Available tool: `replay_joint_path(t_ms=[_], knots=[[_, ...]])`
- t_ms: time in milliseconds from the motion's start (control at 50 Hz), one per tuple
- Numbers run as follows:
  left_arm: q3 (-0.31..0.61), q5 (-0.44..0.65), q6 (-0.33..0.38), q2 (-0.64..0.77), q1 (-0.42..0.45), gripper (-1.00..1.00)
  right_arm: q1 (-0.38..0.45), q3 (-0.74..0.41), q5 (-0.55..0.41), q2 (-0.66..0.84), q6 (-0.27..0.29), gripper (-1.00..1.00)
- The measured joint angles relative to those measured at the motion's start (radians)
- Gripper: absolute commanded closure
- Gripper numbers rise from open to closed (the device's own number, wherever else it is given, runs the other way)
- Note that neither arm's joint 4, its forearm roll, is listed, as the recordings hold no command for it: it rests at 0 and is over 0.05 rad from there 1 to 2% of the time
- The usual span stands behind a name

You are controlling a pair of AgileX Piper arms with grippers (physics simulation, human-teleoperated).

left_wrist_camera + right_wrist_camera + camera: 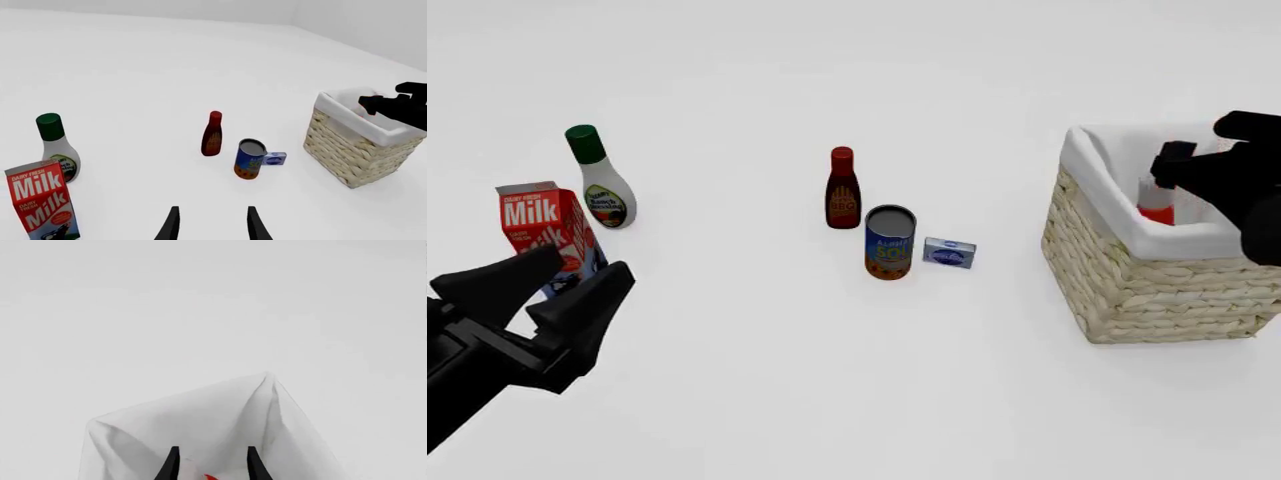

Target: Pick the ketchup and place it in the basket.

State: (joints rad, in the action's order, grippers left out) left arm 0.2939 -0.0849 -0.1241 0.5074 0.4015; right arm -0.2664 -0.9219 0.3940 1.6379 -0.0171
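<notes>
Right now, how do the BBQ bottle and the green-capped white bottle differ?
The BBQ bottle is slim and dark red with a red cap; the white bottle is broader, pale, with a green cap. The BBQ bottle stands by the can; the white bottle stands by the milk carton. Both are upright on the table.

basket (pixel 350 150) | BBQ bottle (pixel 212 134) beside can (pixel 250 159) (upright)

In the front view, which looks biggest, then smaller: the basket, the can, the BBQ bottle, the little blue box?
1. Basket, clearly biggest.
2. BBQ bottle and can: look about alike, the bottle taller, the can wider.
3. Blue box, smallest.
</notes>
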Motion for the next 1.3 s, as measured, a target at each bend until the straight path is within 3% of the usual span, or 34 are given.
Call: replay_joint_path(t_ms=[460,1300], knots=[[-0.002,-0.003,-0.002,-0.001,-0.002,-1.00,0.012,0.030,-0.004,-0.064,-0.011,-1.00],[0.009,0.006,-0.004,-0.018,-0.001,-1.00,0.112,0.328,0.027,-0.449,-0.016,-1.00]])
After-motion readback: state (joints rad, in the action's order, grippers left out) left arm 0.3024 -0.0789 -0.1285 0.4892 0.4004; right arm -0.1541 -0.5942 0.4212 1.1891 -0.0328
